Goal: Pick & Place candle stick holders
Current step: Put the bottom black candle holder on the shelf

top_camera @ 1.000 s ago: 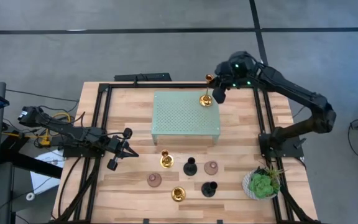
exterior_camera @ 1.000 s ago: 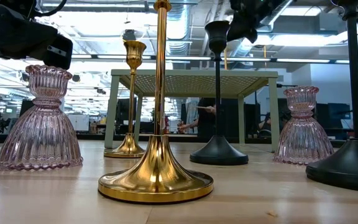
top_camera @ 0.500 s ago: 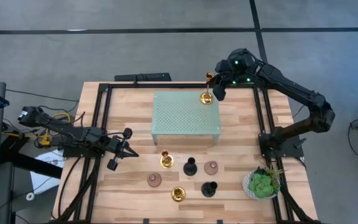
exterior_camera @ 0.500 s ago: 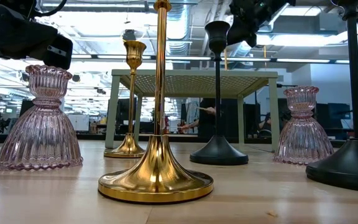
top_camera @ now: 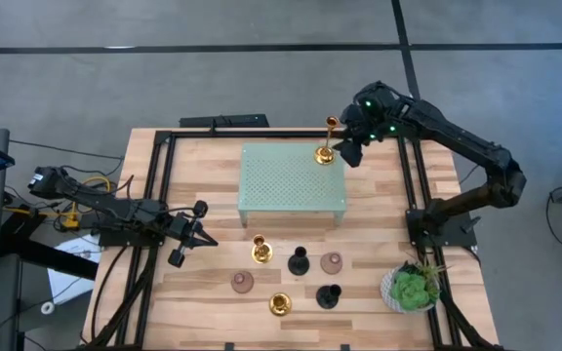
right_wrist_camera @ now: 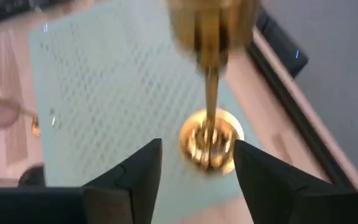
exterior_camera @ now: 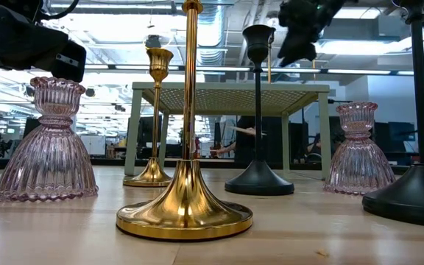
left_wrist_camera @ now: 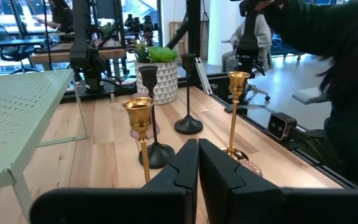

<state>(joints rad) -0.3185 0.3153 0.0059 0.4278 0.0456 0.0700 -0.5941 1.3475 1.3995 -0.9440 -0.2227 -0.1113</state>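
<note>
One gold candle stick holder (top_camera: 326, 153) stands upright by its round base (right_wrist_camera: 211, 144) on the far right corner of a green perforated stand (top_camera: 291, 183). My right gripper (right_wrist_camera: 197, 168) is open just to its right. The fingers stand apart, clear of the stem (right_wrist_camera: 211, 87). More holders stand on the near part of the table: two gold (top_camera: 261, 252) (top_camera: 280, 304), two black (top_camera: 299, 260) (top_camera: 329, 295) and two pink (top_camera: 332, 261) (top_camera: 243, 282). My left gripper (top_camera: 188, 234) waits shut at the table's left, touching nothing.
A green plant in a white pot (top_camera: 413, 288) sits at the near right corner. Black frame rails (top_camera: 159, 195) run along the table's left and right sides. Bare wood lies between the green stand and the group of holders.
My right gripper has opened and let go of the gold holder's stem, then drawn back a little toward the table's right edge. The holder stays upright on the green stand's far right corner.
</note>
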